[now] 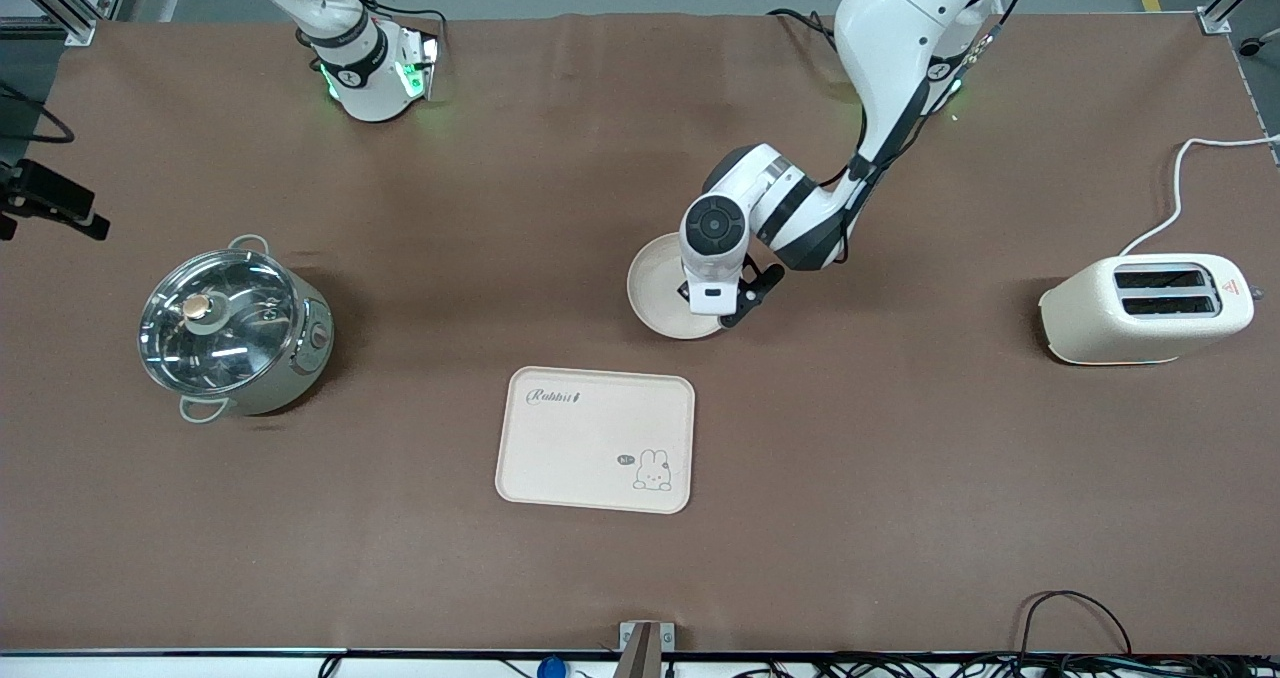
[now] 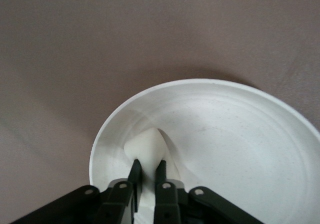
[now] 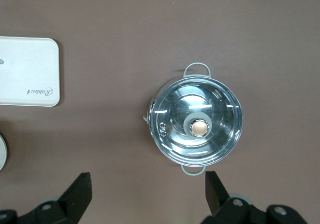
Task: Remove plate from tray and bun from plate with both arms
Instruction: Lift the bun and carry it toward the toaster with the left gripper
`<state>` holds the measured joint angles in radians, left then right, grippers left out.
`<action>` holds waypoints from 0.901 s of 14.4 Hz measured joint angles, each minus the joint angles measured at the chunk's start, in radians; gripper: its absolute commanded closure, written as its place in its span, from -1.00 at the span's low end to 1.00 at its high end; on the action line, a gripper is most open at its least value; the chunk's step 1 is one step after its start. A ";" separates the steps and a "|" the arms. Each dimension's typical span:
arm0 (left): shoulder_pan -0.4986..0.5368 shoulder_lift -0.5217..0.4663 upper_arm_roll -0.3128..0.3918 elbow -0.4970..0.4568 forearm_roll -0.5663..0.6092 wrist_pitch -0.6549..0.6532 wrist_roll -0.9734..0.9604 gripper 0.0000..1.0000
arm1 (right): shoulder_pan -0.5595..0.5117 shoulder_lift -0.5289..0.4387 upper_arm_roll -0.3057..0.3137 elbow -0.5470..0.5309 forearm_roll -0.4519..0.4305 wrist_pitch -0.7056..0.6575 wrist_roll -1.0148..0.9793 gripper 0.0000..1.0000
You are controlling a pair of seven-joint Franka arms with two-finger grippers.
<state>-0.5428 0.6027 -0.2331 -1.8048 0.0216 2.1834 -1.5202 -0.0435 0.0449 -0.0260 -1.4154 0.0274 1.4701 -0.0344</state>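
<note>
We see the left gripper clamped on the bun inside the plate, which sits on the table farther from the front camera than the tray. Bun's rounded end points away from the fingers, long axis along them. Right gripper waits wide, high above the pot

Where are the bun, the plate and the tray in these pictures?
bun [image 2: 146, 146]: left wrist view, on its rounded top, just above the gripper's fingertips.
plate [image 1: 653, 283]: front view, on its bare inner surface beside the left arm's wrist.
tray [image 1: 590, 448]: front view, on its blank middle.
</note>
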 measured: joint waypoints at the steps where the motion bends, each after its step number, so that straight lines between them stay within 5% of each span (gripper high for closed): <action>1: 0.000 0.000 0.000 0.005 0.000 0.000 0.000 0.97 | 0.000 -0.036 0.003 -0.048 -0.001 0.031 0.006 -1.00; 4: 0.000 0.000 0.000 0.036 0.000 0.000 0.000 0.99 | 0.000 -0.129 0.003 -0.179 -0.002 0.077 0.009 -1.00; 8: 0.030 -0.003 0.012 0.151 0.002 -0.049 0.003 0.99 | 0.001 -0.165 0.006 -0.184 -0.002 0.047 0.009 -1.00; 13: 0.244 -0.007 0.019 0.260 0.150 -0.121 0.205 0.98 | 0.010 -0.167 0.007 -0.174 -0.003 0.048 0.009 -1.00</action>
<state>-0.2985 0.5955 -0.2143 -1.5447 0.1713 2.0622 -1.3155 -0.0337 -0.1226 -0.0192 -1.5897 0.0245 1.5177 -0.0255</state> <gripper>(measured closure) 0.938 0.000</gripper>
